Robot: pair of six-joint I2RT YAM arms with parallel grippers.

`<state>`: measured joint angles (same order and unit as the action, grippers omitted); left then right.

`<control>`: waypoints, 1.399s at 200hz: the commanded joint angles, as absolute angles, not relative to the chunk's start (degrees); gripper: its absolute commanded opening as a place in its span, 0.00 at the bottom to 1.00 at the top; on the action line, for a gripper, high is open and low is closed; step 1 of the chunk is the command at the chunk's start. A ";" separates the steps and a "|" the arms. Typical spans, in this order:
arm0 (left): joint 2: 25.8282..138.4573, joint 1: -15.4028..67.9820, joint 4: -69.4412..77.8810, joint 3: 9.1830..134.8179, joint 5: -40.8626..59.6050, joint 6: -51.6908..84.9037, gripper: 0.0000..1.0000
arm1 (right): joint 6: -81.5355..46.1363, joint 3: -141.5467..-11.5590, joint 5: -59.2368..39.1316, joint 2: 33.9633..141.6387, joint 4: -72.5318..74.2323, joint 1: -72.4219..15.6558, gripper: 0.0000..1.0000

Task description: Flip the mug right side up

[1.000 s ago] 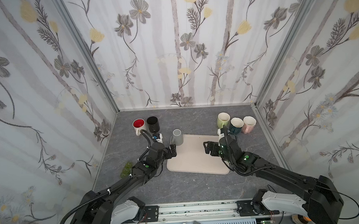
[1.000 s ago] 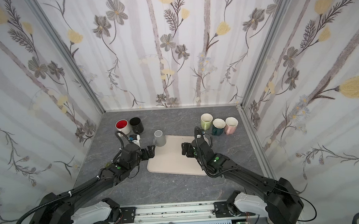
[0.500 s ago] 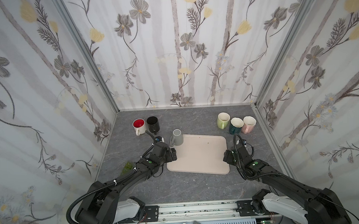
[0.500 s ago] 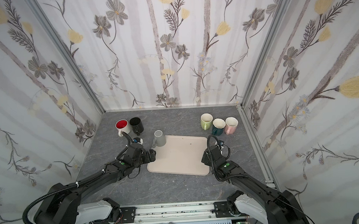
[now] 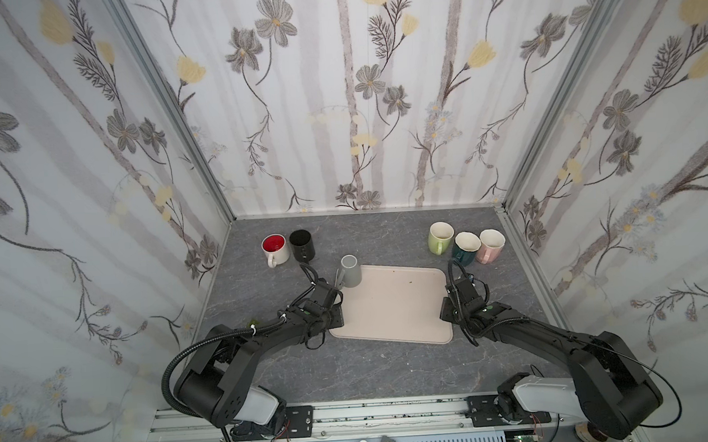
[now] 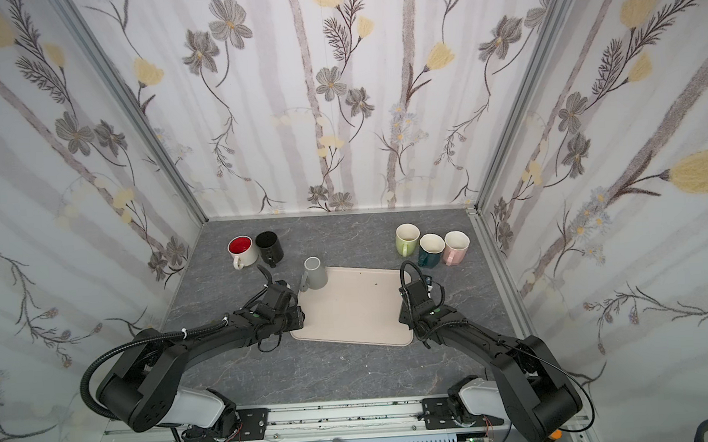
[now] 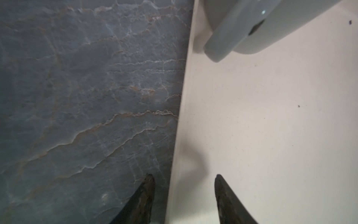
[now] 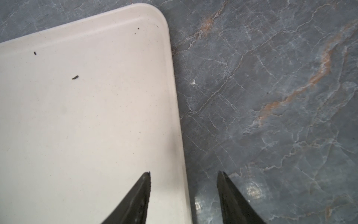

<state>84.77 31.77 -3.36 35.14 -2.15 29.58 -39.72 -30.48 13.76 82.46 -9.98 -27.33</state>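
A grey mug stands on end at the far left corner of the beige tray, its handle toward the left arm. Whether its mouth faces up I cannot tell. My left gripper is open and empty, straddling the tray's left edge just short of the mug. My right gripper is open and empty, straddling the tray's right edge.
A red-lined white mug and a black mug stand at the back left. Green, teal and pink mugs stand at the back right. Papered walls close in three sides.
The right gripper moved from over the tray's middle out to its right edge. The left gripper drew back a little from the mug. Both pairs of jaws narrowed. The mug stayed put.
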 commanded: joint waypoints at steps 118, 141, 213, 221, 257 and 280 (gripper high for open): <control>85.24 32.05 -3.71 30.73 -1.05 33.22 0.20 | -33.85 -39.58 15.18 95.20 -9.89 -24.33 0.22; 81.89 32.59 -4.11 28.54 -1.41 34.14 0.20 | -32.15 -41.66 14.38 97.03 -10.89 -24.31 0.08; 72.43 38.05 -7.15 21.22 -4.90 38.94 0.17 | -27.51 -51.07 13.68 104.46 -13.67 -26.68 0.01; 69.50 38.26 -7.61 20.31 -5.12 39.47 0.16 | -26.97 -52.04 12.95 105.73 -13.67 -26.94 0.01; 63.18 39.78 -11.19 18.52 -6.09 41.77 0.16 | -26.20 -55.34 10.19 111.04 -13.16 -28.16 0.00; 61.41 41.10 -11.88 17.89 -6.06 43.46 0.16 | -25.88 -57.76 9.80 112.89 -13.41 -29.00 0.00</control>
<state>62.72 40.07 -7.70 18.50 -6.68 40.53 -25.39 -56.25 15.62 110.59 -13.15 -28.21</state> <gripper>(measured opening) 0.161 0.050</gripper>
